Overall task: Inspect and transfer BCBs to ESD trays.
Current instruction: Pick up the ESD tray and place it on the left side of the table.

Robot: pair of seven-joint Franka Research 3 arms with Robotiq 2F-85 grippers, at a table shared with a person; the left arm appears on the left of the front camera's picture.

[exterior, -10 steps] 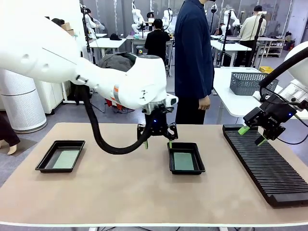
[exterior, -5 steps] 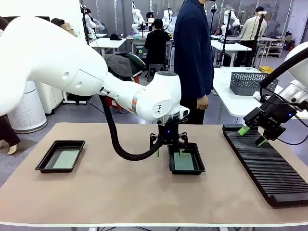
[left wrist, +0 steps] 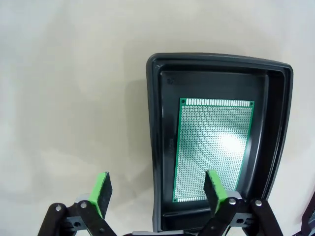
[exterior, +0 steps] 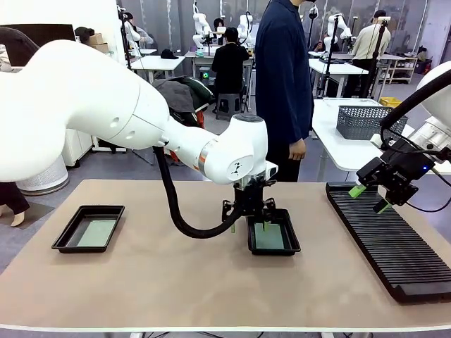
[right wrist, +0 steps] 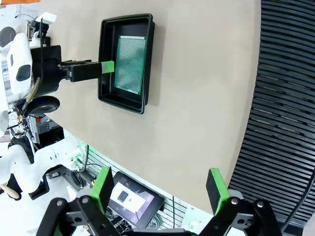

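BCB [left wrist: 212, 147] lies in tray [left wrist: 157, 123], left gripper [left wrist: 156, 189] straddling its rim.

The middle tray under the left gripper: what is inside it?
One green board lies flat on the tray floor. The open left gripper straddles its rim, one finger covering part of the board.

1. I count two ESD trays on the table: one near the left edge [exterior: 89, 228], one at the middle toward the far edge [exterior: 272, 232].
2. I count two BCBs, one lying in each tray: left [exterior: 97, 233], middle [exterior: 268, 236].
3. I see one ribbed rack [exterior: 391, 241] along the right edge.
4. I see one grey basket [exterior: 362, 121] on the white table behind.
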